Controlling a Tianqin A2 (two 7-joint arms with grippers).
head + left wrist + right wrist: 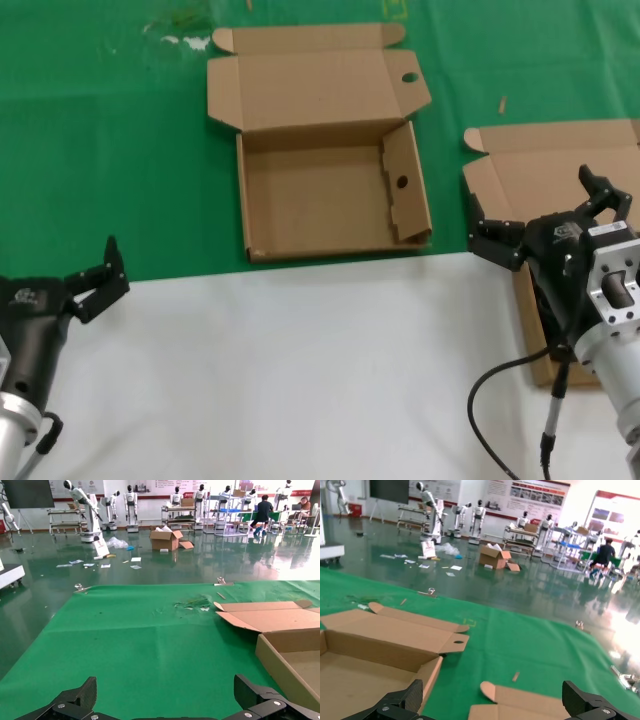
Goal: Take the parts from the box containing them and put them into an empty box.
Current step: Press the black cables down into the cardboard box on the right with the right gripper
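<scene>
So the empty shallow brown cardboard mailer box with the round-holed lid tab [330,195] sits mid-table on the green cloth [110,150], lid flipped back toward the far edge. The other brown cardboard box with plain rounded lid ears [545,170] is at the table's right edge, mostly hidden by the right pincer [550,220], fingers spread wide above it. Can't see any cords inside. Left pincer [95,280] hangs open near the left edge, over the white front strip [300,370].

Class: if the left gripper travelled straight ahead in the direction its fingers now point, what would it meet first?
Probably nothing: the open left gripper faces bare green mat. The empty box lies off to its right, apparently outside that line, though depth is uncertain.
</scene>
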